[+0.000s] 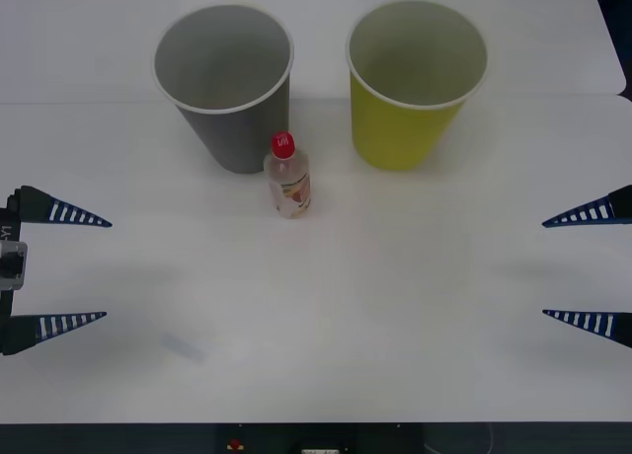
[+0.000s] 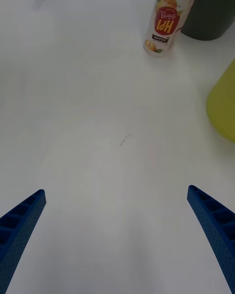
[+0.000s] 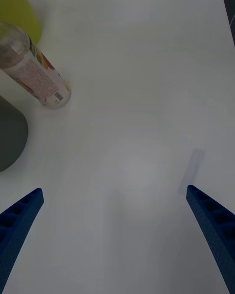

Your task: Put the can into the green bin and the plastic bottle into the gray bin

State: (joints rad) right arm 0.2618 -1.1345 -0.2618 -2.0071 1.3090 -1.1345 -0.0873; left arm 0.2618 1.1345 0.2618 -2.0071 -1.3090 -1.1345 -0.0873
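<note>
Clear bottle (image 1: 287, 181) stands upright before gray bin (image 1: 225, 81), reachable between left claw (image 1: 71, 267) and right claw (image 1: 578, 268), both spread apart.

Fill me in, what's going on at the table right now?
Nothing is being handled yet. The plastic bottle stands upright on the white table, just in front of the gray bin and to the left of the green bin. The left end effector waits open at the table's left edge and the right end effector waits open at the right edge, both apart from the bottle. The bottle has not gone into the gray bin.
</note>
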